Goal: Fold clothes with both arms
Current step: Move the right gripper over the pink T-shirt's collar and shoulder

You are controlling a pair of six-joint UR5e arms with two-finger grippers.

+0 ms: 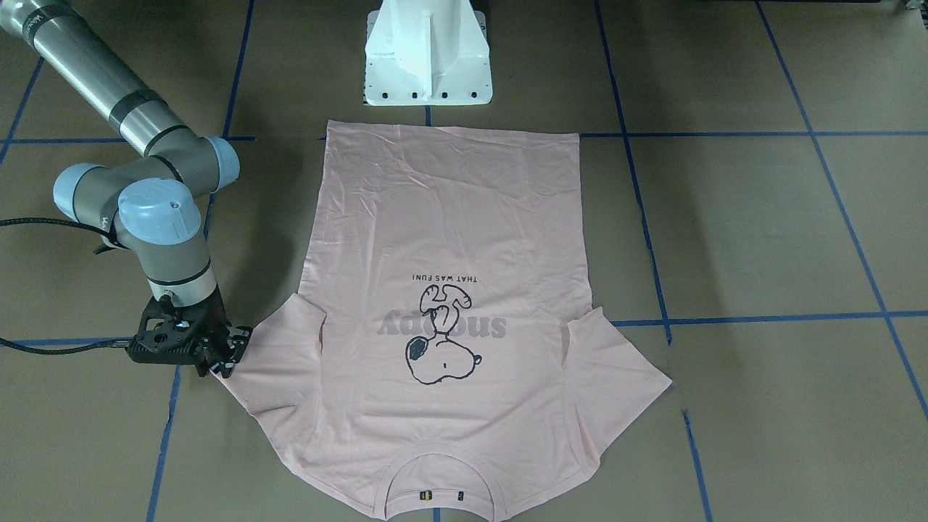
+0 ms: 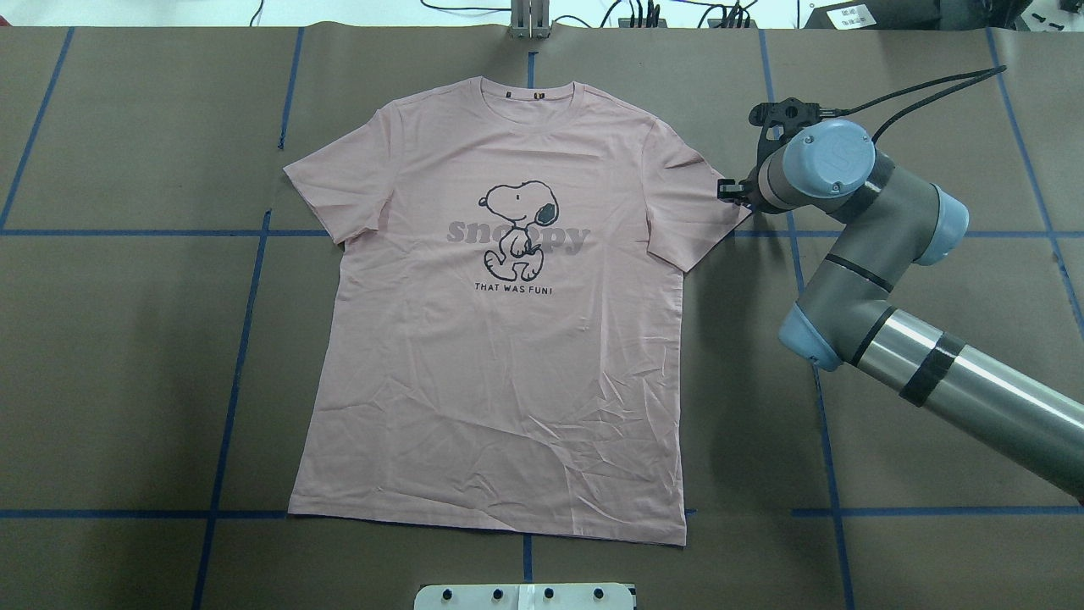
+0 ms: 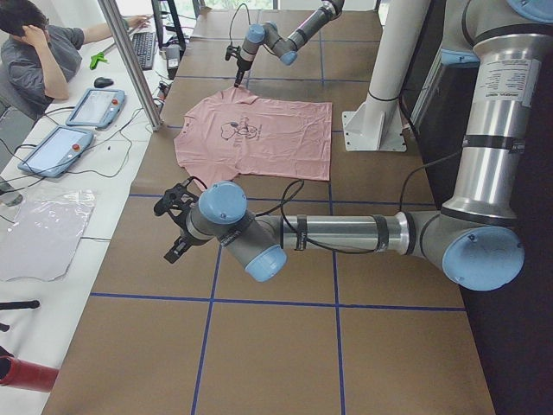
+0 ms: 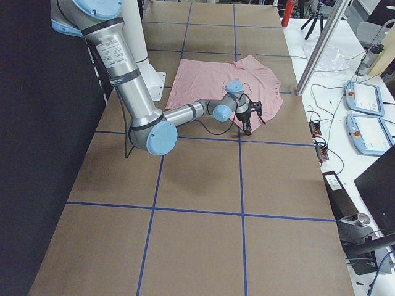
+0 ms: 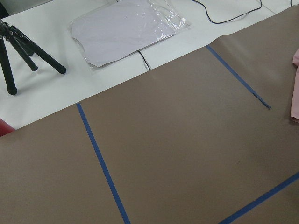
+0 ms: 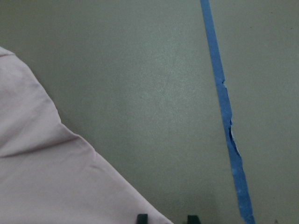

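Pink Snoopy T-shirt (image 2: 508, 381) lies flat, print up, on brown surface (image 2: 127, 356). Right claw (image 1: 232, 351) is closing at its sleeve tip (image 2: 711, 212); left claw (image 3: 175, 226) is well apart, state can't tell. Prob. best: pinch both sleeve layers w/o bunching, and bring left claw over to opp. sleeve (image 2: 339, 186) first.

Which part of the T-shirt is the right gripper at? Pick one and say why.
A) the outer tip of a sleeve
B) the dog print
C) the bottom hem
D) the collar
A: in the overhead view the right gripper sits at the outer corner of the sleeve, at the side edge of the flat T-shirt.
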